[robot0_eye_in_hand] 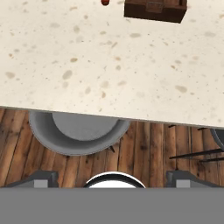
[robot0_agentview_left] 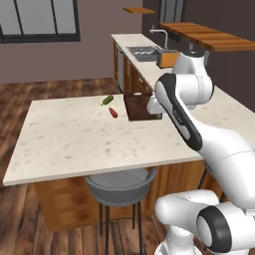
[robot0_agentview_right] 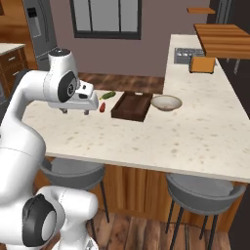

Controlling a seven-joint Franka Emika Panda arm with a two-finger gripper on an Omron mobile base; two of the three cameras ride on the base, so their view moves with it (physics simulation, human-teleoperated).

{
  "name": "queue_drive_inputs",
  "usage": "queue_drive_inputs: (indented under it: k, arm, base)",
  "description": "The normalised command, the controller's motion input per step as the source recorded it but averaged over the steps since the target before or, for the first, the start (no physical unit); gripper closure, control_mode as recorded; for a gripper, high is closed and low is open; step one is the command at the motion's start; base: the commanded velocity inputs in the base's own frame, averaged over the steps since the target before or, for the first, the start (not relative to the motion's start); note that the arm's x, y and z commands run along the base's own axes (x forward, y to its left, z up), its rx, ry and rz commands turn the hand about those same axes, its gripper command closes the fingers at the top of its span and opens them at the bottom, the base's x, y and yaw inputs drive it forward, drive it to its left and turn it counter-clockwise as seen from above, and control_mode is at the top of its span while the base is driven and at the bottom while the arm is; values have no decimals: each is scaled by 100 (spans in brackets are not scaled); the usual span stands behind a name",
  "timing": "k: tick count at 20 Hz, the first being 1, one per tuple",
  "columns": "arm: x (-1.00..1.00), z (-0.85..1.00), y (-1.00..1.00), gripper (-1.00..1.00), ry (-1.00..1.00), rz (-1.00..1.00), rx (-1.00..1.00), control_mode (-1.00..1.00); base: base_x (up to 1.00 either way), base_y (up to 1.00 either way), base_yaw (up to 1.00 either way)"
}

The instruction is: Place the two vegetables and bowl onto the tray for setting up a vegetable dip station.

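On the pale speckled counter [robot0_agentview_right: 146, 132] lie a small dark-green vegetable [robot0_agentview_right: 108, 95] and, just in front of it, a slim red vegetable [robot0_agentview_right: 102, 107]. Right of them stands the dark-brown wooden tray [robot0_agentview_right: 132, 106], with nothing on it. The tan-rimmed, off-white bowl [robot0_agentview_right: 166, 102] sits beside the tray's right end. My gripper [robot0_agentview_right: 74, 112] hangs open and empty above the floor, short of the counter's near edge and pointing down. In the hand view the tray [robot0_eye_in_hand: 155, 9] and the red vegetable [robot0_eye_in_hand: 105, 2] lie at the top edge, far beyond my fingertips [robot0_eye_in_hand: 41, 177]. In the left base view my arm covers part of the tray [robot0_agentview_left: 134, 107].
Grey stools [robot0_agentview_right: 202, 190] [robot0_agentview_left: 119, 187] stand under the counter's near edge. A sink [robot0_agentview_left: 144, 52] and an orange box [robot0_agentview_right: 201, 64] are on the far counter run, with a wooden shelf [robot0_agentview_right: 222, 39] above. Wooden floor lies all around.
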Motion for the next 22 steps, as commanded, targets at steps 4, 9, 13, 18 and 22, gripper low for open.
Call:
queue_drive_inputs:
  k: [4, 9, 13, 18, 22]
  arm:
    - [0, 0, 0, -100, 0, 0, 0, 100]
    - [0, 0, 0, -100, 0, 0, 0, 100]
    - [0, 0, 0, -100, 0, 0, 0, 100]
    - [0, 0, 0, -100, 0, 0, 0, 100]
    - [0, 0, 0, -100, 0, 0, 0, 100]
  base:
    - [-35, 21, 0]
    - [-27, 30, -3]
    - [-9, 42, -3]
    - [-8, 58, -5]
    - [-15, 58, -1]
